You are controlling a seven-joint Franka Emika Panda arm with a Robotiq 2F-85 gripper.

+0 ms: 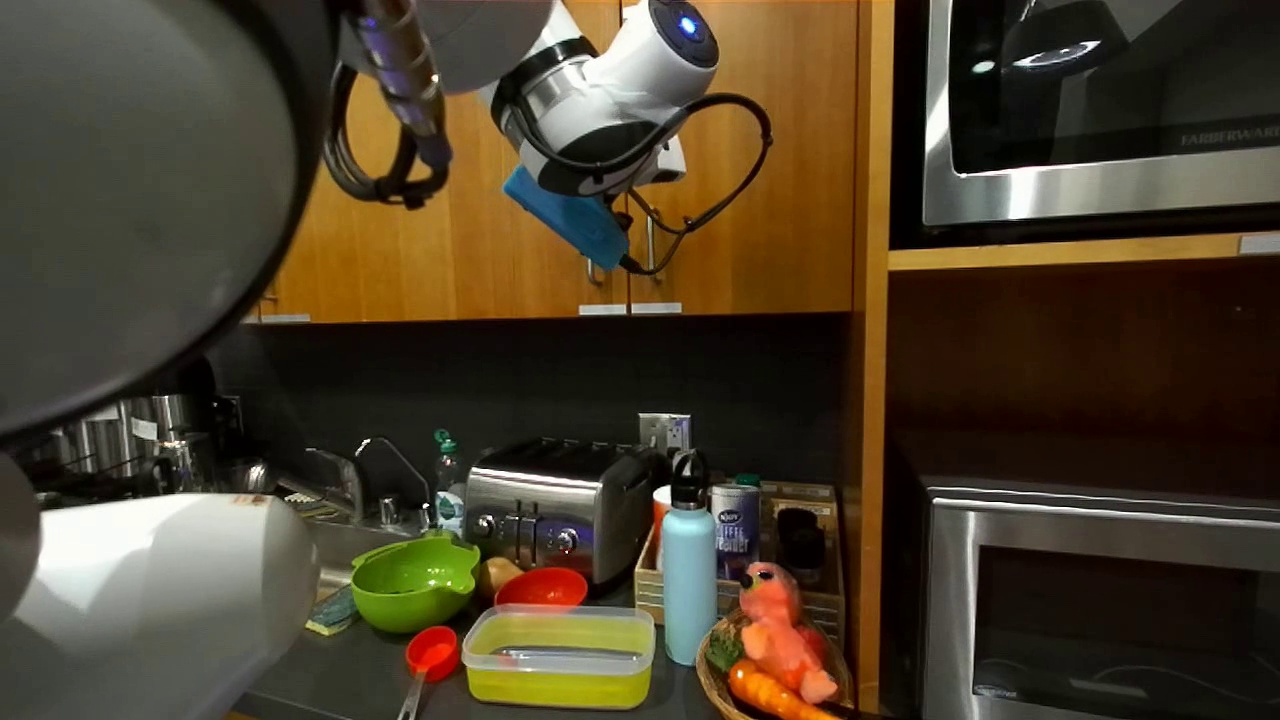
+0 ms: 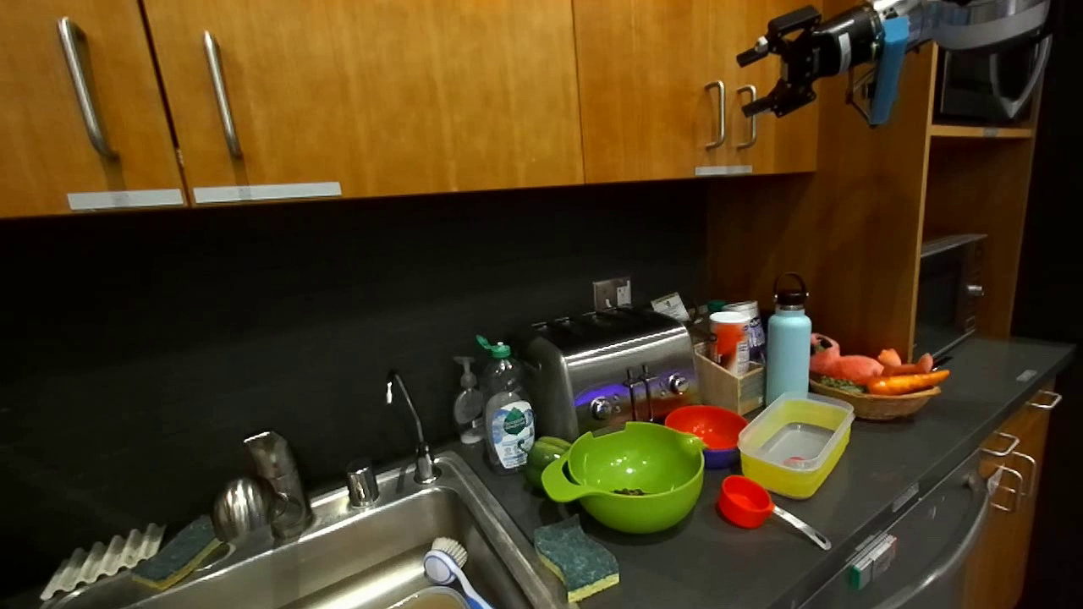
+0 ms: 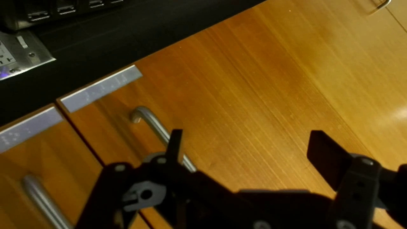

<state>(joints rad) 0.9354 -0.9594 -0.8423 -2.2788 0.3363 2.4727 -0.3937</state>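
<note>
My gripper (image 3: pixel 247 131) is open and empty, its two dark fingers wide apart. It is raised in front of the wooden upper cabinets, and in an exterior view it shows at the upper right (image 2: pixel 748 84). Nearest to it are two metal cabinet handles: one handle (image 3: pixel 155 127) lies behind the left finger in the wrist view, and another handle (image 3: pixel 44 200) is at the lower left. No contact with the handles or doors can be made out. The cabinet door (image 3: pixel 238 95) fills the space behind the fingers. In an exterior view the arm (image 1: pixel 590 110) hides the fingers.
Below, the counter bears a toaster (image 2: pixel 618 364), green bowl (image 2: pixel 634 474), red bowl (image 2: pixel 711 427), red measuring cup (image 2: pixel 744 501), yellow container (image 2: pixel 795 474), blue bottle (image 2: pixel 788 355) and basket (image 2: pixel 888 406). A sink (image 2: pixel 499 516) is beside them. Microwaves (image 1: pixel 1100 190) stand on shelves beside the cabinets.
</note>
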